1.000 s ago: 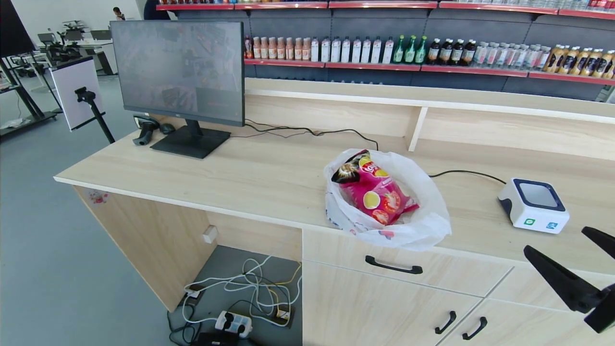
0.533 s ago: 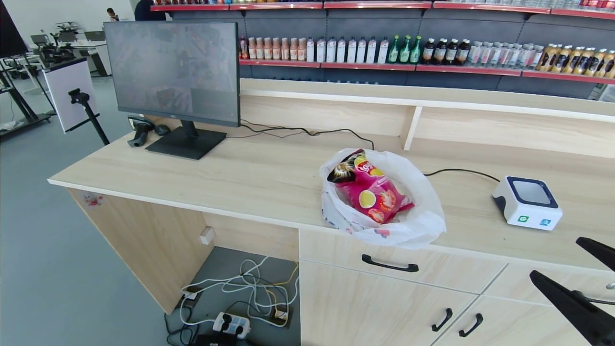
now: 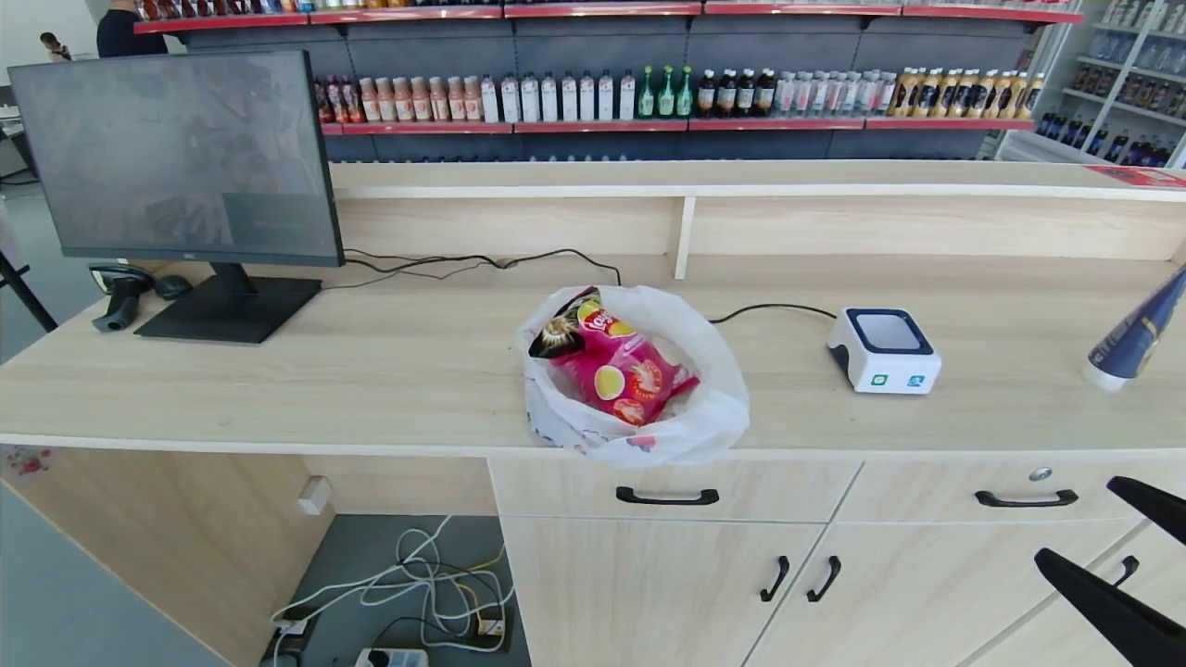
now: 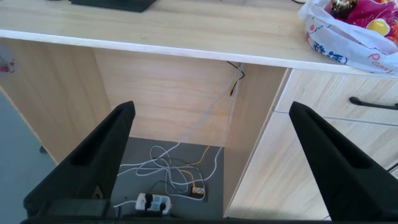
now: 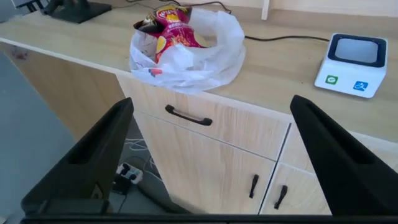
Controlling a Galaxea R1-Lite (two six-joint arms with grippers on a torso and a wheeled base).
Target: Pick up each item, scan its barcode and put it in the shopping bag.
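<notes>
Chips lie well apart from right claw.

- A shop, seen from the checkout side.
- Red-edged shelves along the back wall carry long rows of drink bottles.
- The long wooden surface bears a monitor, a handheld scanner and a white desktop barcode scanner.
- A plastic shopping bag holds a bag of crisps.

Monitor at counter's left end — bottle shelves behind; power strip (cables tangled) on floor below.
</notes>
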